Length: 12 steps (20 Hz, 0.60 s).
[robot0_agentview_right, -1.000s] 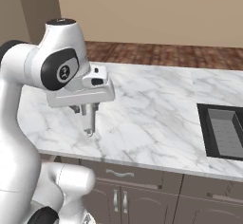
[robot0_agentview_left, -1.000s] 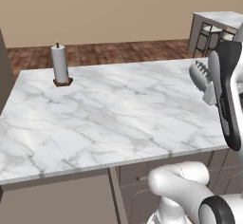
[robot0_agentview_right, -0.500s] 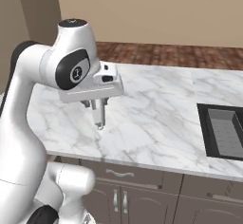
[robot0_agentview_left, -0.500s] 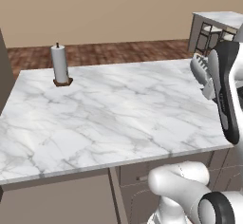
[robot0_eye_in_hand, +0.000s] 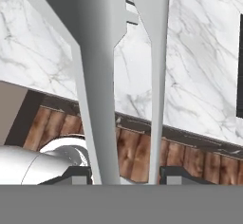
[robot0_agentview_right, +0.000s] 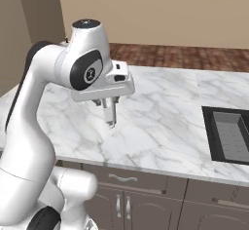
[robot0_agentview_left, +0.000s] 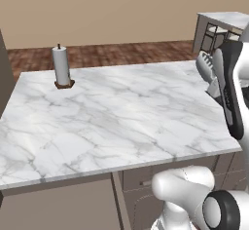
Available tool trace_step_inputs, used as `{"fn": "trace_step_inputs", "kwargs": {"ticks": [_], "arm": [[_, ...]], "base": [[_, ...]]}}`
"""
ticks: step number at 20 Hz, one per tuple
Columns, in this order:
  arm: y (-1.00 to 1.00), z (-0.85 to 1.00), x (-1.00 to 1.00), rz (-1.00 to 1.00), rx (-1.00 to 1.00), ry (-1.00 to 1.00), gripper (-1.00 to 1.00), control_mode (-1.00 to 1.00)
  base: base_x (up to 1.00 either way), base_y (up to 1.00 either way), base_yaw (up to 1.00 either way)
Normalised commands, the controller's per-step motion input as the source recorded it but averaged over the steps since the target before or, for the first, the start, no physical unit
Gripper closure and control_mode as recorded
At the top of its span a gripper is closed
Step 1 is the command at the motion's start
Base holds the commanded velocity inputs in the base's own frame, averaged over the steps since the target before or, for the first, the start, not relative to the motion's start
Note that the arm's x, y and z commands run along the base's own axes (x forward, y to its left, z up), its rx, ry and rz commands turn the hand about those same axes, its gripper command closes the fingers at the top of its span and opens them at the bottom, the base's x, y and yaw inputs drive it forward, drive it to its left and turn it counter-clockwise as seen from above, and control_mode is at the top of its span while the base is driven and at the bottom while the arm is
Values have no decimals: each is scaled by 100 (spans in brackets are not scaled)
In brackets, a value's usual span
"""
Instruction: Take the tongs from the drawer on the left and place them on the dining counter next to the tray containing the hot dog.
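Silvery-grey tongs [robot0_eye_in_hand: 118,76] sit clamped in your gripper [robot0_agentview_right: 111,119], pointing up and forward above the front edge of the marble counter [robot0_agentview_right: 160,126], paper-towel roll [robot0_agentview_left: 61,67] at its far corner.

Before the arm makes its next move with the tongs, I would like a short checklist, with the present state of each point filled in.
1. Tongs held in the hand: ok, both silvery arms run out between the fingertips in the hand view.
2. Tongs clear of the marble counter: ok, they are held above the slab in the right base view.
3. Sink away from the tongs: ok, it lies well to the right.
4. Paper towel roll out of the way: ok, upright at the far left corner.
5. Blue tray with hot dog located: cannot tell.
6. Dining counter reachable from here: cannot tell, it stands beyond this counter, past a strip of floor.
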Motion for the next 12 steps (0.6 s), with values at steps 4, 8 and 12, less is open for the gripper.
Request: {"fn": "trace_step_inputs", "kwargs": {"ticks": [4, 8, 12], "arm": [[-4, 0, 12, 0, 0, 0, 100, -100], [0, 0, 9, 0, 0, -1, 100, -100], [0, 0, 0, -5, 0, -4, 100, -100]], "base": [[0, 0, 0], [0, 0, 0], [0, 0, 0]]}}
